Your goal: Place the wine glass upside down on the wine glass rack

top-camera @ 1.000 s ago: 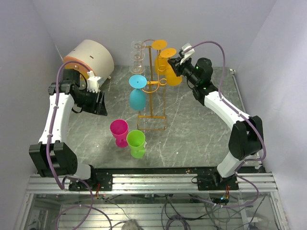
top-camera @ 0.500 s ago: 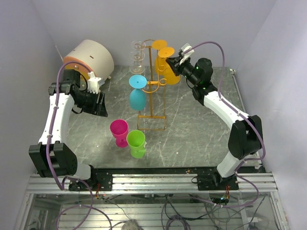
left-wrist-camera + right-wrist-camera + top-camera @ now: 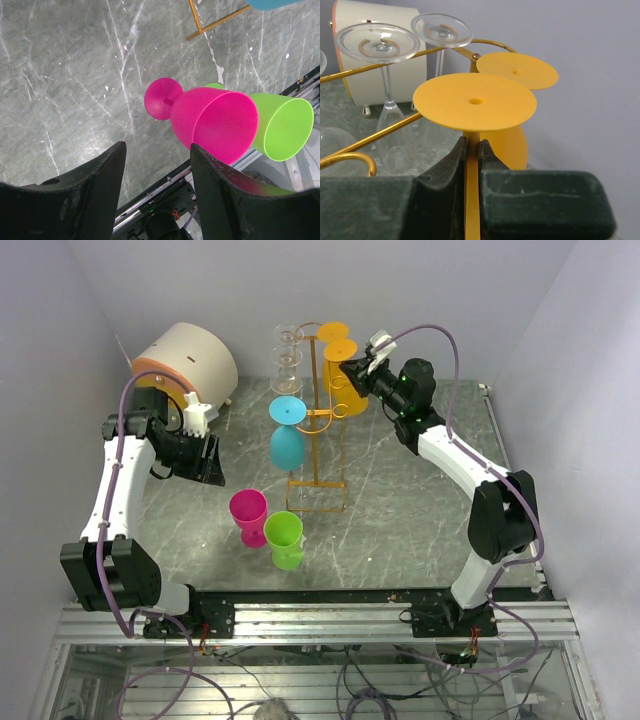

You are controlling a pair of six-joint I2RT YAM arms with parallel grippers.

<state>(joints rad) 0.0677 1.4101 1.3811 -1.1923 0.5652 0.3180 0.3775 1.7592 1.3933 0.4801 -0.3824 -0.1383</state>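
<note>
Up at the back of the table [image 3: 400, 520], over to the right fingers [image 3: 440, 195]: closed hard on the thin stem of the orange wine glass [image 3: 475, 100]; glass upside down, flat round foot on top and level; held high, just to the right of the rack [image 3: 317, 455], the tall gold wire stand in the middle of the table; no telling from either view whether the stem sits in a hook or only beside one.

Just behind it, a little higher: the other orange glass [image 3: 516, 70], foot up as well, close against the curved top wire; across on the rack's left side, three clear glasses [image 3: 376, 42] hanging bowl-down from the upper arm; below those, a blue glass [image 3: 287, 445], also inverted, foot resting on a lower hook.

Down to the left fingers [image 3: 100, 195]: spread apart, gripping nothing, hovering above bare marbled table; in their own camera, straight ahead, a pink glass [image 3: 210, 125] and a green glass [image 3: 282, 127], both upright on the table, side by side and touching or very nearly so, near the front of the rack's base.

Back left corner: a cream drum [image 3: 195, 355] with an orange face, on its side, well apart from the rack.
</note>
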